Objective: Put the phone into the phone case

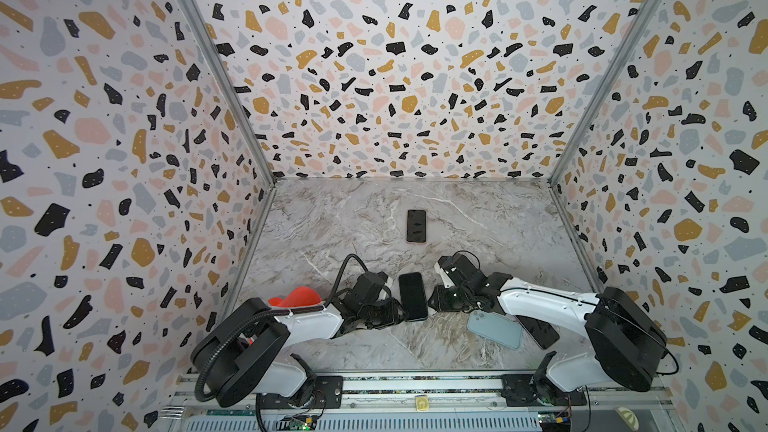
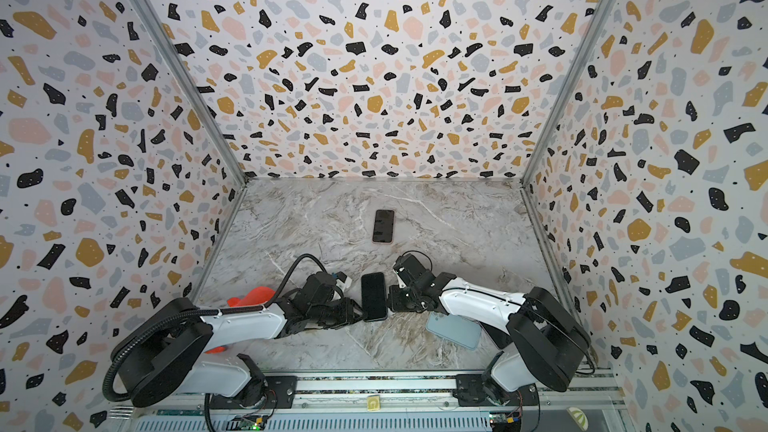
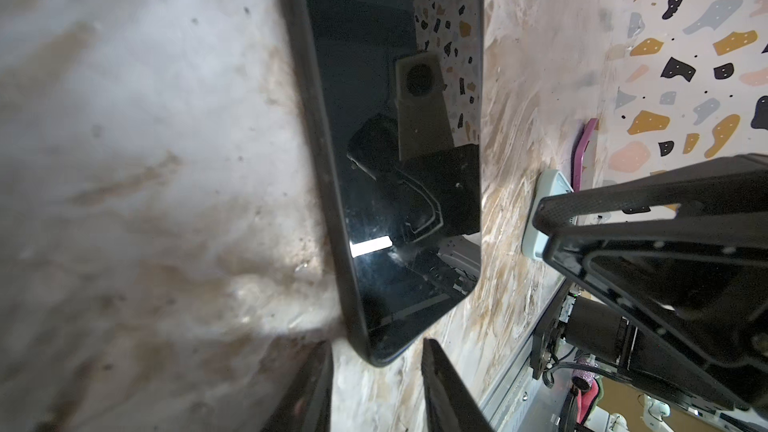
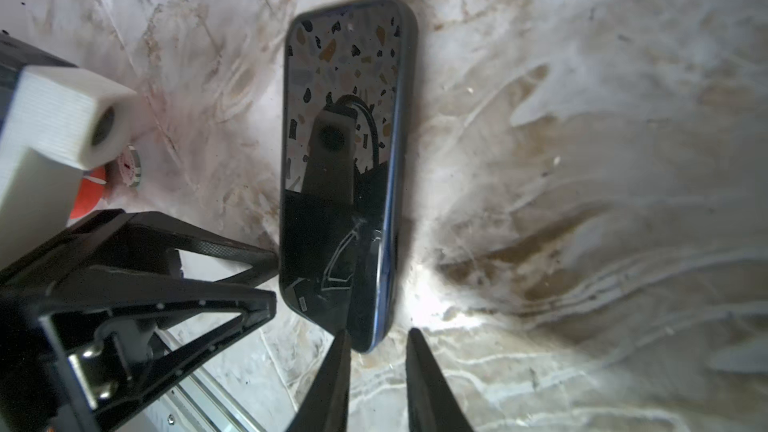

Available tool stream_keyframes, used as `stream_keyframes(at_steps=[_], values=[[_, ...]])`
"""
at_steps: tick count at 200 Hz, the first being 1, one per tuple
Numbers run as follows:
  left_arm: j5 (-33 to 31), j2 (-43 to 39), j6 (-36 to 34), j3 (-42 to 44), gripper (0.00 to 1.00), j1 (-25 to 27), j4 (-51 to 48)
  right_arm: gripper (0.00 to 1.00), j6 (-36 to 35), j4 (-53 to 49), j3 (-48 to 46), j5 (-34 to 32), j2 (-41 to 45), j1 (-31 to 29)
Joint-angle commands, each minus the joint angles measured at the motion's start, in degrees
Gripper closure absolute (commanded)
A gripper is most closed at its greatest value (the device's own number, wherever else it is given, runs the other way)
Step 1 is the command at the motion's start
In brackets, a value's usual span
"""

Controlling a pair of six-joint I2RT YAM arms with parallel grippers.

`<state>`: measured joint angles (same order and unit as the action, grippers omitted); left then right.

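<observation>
Flat and screen-up near the middle of the surface's front edge: phone [image 1: 412, 296], already ringed by the dark rim of the phone case [image 3: 316, 118]. Flanked at its near end by left gripper [image 3: 377, 351] on one long side and right gripper [image 4: 377, 336] on the other, tips nearly level with each other in both top views. Both with a narrow gap between the fingers, each with a near corner of the phone at its mouth; no clamp visible on either.

Probably placed so to brace one side while pressing the other, keeping the phone from sliding on the smooth surface. Blue edge of the phone visible along one long side in the right wrist view, so likely not fully seated there.

Well apart, untouched: second phone [image 1: 416, 226] toward the back edge, pale blue case [image 1: 494, 328] beneath the right arm.
</observation>
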<state>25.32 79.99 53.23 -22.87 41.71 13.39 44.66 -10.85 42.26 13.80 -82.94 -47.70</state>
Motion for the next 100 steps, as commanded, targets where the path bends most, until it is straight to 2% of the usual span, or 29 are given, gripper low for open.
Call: stream_keyframes(at_steps=[1, 100], values=[[1.2, 1.0, 1.2, 0.6, 0.64, 0.5, 3.6, 0.75, 2.0, -1.3, 0.2, -0.1, 0.9, -1.0], [1.5, 4.8, 1.3, -0.7, 0.66, 1.7, 6.0, 0.77, 0.9, -1.3, 0.9, 1.9, -2.0, -1.8]])
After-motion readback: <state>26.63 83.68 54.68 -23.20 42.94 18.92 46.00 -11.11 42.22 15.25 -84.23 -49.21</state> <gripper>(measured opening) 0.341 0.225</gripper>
